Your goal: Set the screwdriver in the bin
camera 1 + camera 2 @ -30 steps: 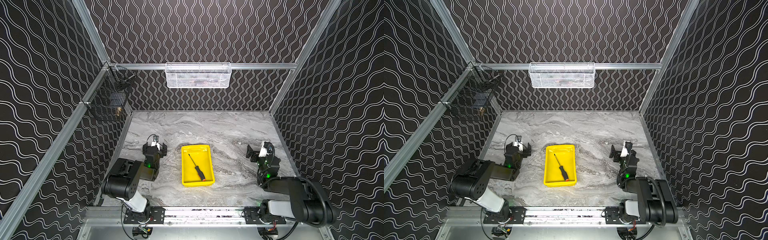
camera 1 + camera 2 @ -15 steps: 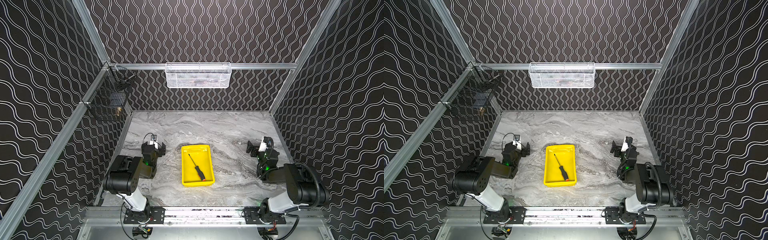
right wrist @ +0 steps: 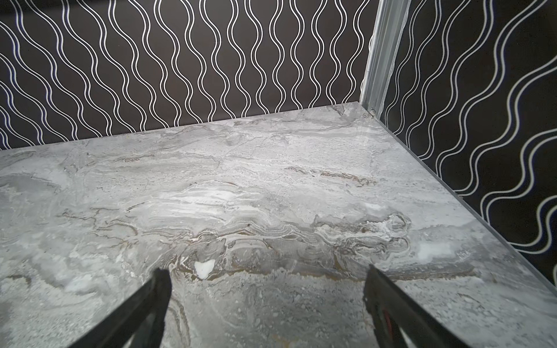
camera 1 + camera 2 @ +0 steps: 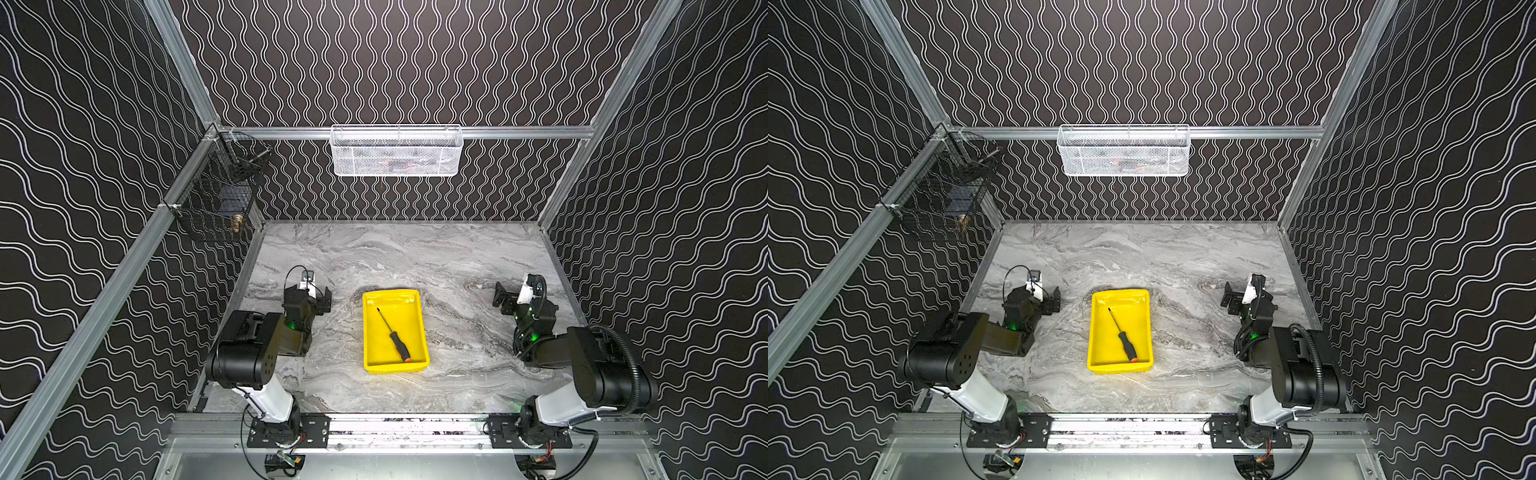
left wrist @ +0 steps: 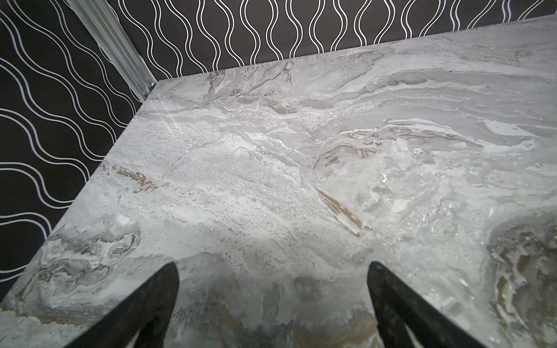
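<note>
The screwdriver point(image 4: 392, 334) point(image 4: 1122, 336), with a black handle and an orange end cap, lies diagonally on the floor of the yellow bin point(image 4: 409, 316) point(image 4: 1136, 309) in both top views. Nothing touches it. My left gripper point(image 4: 308, 294) point(image 4: 1036, 299) rests low over the table to the left of the bin, open and empty. In the left wrist view only bare marble shows between the fingers of the left gripper point(image 5: 272, 268). My right gripper point(image 4: 521, 297) point(image 4: 1246, 297) sits well to the right of the bin, also open with nothing in it point(image 3: 266, 272).
A white mesh basket point(image 4: 397, 151) hangs on the back rail. A black wire basket point(image 4: 216, 203) hangs on the left wall rail. Patterned walls close in the marble table point(image 4: 457, 257) on three sides. Both arm bases stand at the front rail.
Both arms have moved a little, their elbows shifting, while the grippers stay open beside the bin. The screwdriver and the bin have not moved.
</note>
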Available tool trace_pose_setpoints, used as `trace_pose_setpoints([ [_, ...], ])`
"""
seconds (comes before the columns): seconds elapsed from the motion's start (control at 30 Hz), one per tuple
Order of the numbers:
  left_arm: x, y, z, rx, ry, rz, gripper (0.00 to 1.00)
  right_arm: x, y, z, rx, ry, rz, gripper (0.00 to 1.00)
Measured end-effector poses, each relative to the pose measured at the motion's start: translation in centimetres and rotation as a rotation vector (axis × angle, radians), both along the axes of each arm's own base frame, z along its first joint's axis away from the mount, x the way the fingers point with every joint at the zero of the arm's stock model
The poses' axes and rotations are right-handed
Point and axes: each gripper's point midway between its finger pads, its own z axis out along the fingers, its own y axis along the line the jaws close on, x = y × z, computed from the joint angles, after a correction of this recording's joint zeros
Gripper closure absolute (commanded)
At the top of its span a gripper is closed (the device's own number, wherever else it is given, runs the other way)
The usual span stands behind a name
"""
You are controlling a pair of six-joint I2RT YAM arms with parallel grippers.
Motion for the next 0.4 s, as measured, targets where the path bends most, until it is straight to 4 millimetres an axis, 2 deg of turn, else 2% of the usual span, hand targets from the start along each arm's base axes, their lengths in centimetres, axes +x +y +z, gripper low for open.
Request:
trace_pose_setpoints([
  [0.4, 0.23, -0.37, 0.08, -0.009, 0.001, -0.022, 0.01, -0.01, -0.10, 0.00, -0.001, 0.000, -0.006, 0.01],
])
